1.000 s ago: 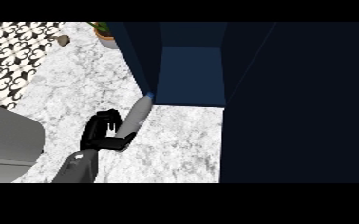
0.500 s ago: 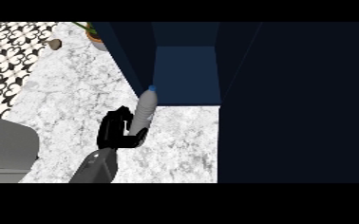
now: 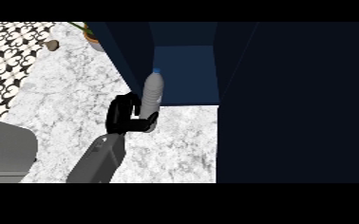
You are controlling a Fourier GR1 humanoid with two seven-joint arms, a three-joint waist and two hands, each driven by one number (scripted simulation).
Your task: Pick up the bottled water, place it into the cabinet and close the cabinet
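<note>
The bottled water (image 3: 151, 95) is a pale clear bottle with a blue cap, standing nearly upright at the front left corner of the open dark-blue cabinet (image 3: 186, 73). My left hand (image 3: 128, 116) is shut on the bottle's lower part, fingers curled round it from the left. The bottle's cap reaches up against the cabinet's lighter blue inside. Its base is hidden by the fingers. A dark panel (image 3: 125, 52) stands at the opening's left side. My right hand shows nowhere.
The marble counter (image 3: 70, 90) spreads left and below the cabinet. A potted plant (image 3: 91, 35) stands at the back, by a patterned tile wall (image 3: 21, 47). A grey object (image 3: 14, 152) sits at the lower left. A large dark cabinet face (image 3: 288, 99) fills the right.
My left hand has carried the bottle right and away from me, up to the cabinet's opening, and the bottle has turned more upright. The counter things have slid slightly left in view.
</note>
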